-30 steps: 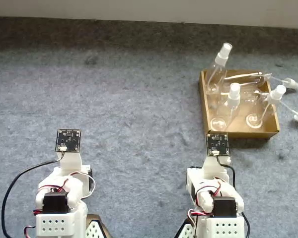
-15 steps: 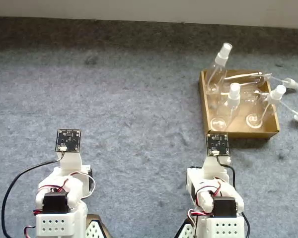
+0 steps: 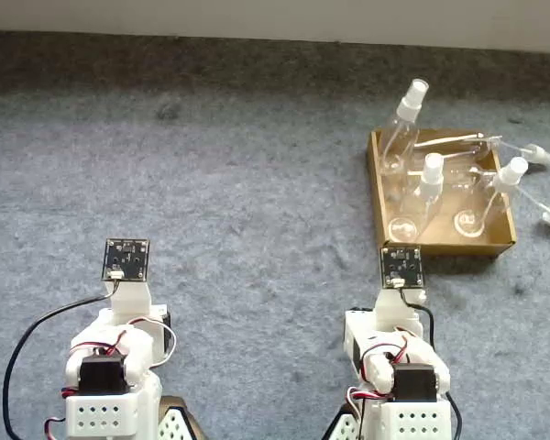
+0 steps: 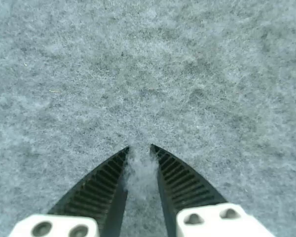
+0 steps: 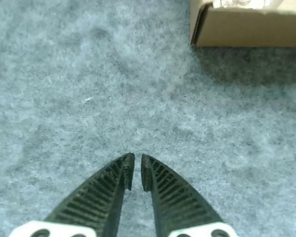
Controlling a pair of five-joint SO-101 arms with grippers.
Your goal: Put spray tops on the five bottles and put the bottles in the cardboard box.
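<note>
Bottles (image 3: 428, 197) with spray tops (image 3: 415, 89) sit in the cardboard box (image 3: 440, 246) on the carpet (image 3: 238, 183). Left gripper (image 4: 139, 148) fingers stand slightly apart; right gripper (image 5: 136, 158) fingers are nearly pressed together, near the box.

Nothing legible appears in any view: no word, number, label or sign. The small dark circuit board on the left arm (image 3: 126, 259) and its twin on the right arm (image 3: 401, 267) carry pale marks too small to make out. The cardboard box (image 3: 449, 247) shows plain brown walls, and the clear bottles (image 3: 428, 197) bear no readable print.
</note>
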